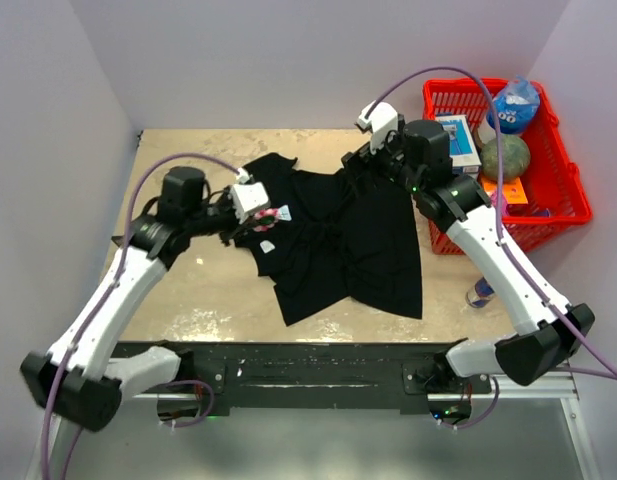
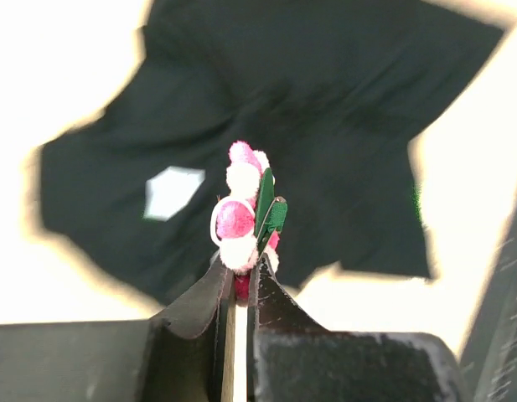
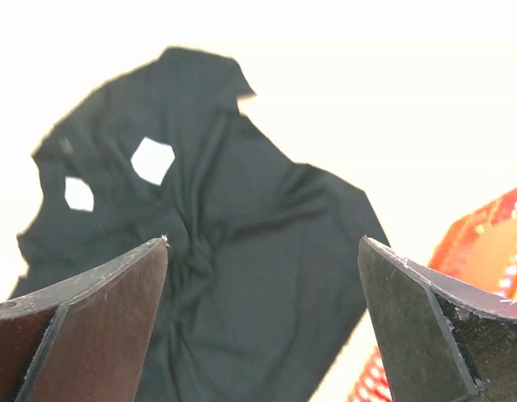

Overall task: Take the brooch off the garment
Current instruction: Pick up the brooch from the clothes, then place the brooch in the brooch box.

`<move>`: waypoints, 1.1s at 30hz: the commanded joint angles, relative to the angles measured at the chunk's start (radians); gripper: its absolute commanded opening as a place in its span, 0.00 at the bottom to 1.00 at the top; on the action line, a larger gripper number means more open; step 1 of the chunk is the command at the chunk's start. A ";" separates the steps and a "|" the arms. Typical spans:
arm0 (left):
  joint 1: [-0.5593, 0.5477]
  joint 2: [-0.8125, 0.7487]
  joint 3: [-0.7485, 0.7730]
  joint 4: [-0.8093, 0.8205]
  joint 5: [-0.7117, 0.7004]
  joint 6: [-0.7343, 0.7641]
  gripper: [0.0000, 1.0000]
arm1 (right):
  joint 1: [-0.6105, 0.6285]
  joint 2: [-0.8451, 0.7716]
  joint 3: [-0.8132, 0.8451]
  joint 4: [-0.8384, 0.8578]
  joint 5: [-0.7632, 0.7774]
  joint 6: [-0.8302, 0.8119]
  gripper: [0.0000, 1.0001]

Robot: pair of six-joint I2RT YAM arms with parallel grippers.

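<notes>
The black shirt (image 1: 338, 240) lies crumpled on the table's middle, with white labels showing. My left gripper (image 1: 273, 215) is shut on the brooch (image 2: 244, 222), a cluster of pink and white beads with a green clip, and holds it above the shirt's left part (image 2: 308, 126). The brooch also shows in the top view (image 1: 268, 216). My right gripper (image 1: 356, 160) hangs open and empty over the shirt's far edge; in its wrist view the shirt (image 3: 224, 276) lies below the spread jaws of the gripper (image 3: 262, 251).
A red basket (image 1: 568, 190) stands at the back right with a blue-and-white bag, a green ball, a box and an orange item in it. A can (image 1: 480, 293) lies beside the basket's near corner. Walls close in the table on left and back.
</notes>
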 commanded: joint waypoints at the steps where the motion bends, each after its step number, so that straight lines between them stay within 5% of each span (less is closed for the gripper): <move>1: 0.016 -0.162 0.003 -0.316 -0.472 0.338 0.00 | 0.014 0.009 -0.094 0.119 0.031 0.112 0.99; 9: 0.162 -0.338 -0.029 -0.524 -0.802 0.525 0.00 | 0.014 0.009 -0.091 0.079 -0.011 0.128 0.99; 14: 0.165 -0.539 -0.222 -0.626 -1.040 0.699 0.00 | 0.013 0.019 -0.085 0.079 -0.054 0.163 0.99; 19: 0.165 -0.616 -0.363 -0.597 -1.305 0.668 0.00 | 0.013 0.065 -0.045 0.053 -0.069 0.165 0.99; 27: 0.168 -0.592 -0.673 -0.185 -1.606 0.573 0.00 | 0.013 0.205 0.123 -0.056 -0.092 0.151 0.99; 33: 0.200 -0.630 -0.952 0.444 -1.633 0.818 0.00 | 0.013 0.314 0.275 -0.137 -0.068 0.122 0.99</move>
